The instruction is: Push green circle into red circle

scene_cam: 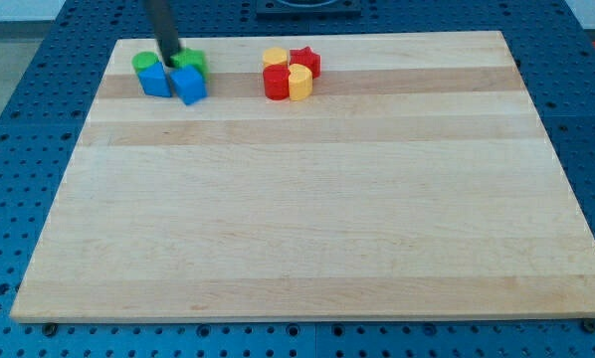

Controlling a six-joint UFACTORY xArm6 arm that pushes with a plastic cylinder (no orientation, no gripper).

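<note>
The green circle sits at the view's top left, at the left end of a tight cluster with a green block and two blue blocks. My tip stands between the two green blocks, just right of the green circle and above the blue blocks. The red circle lies further to the view's right, touching a yellow block, with a second yellow block and a red star behind it.
The wooden board lies on a blue perforated table. Both block clusters sit near the board's top edge.
</note>
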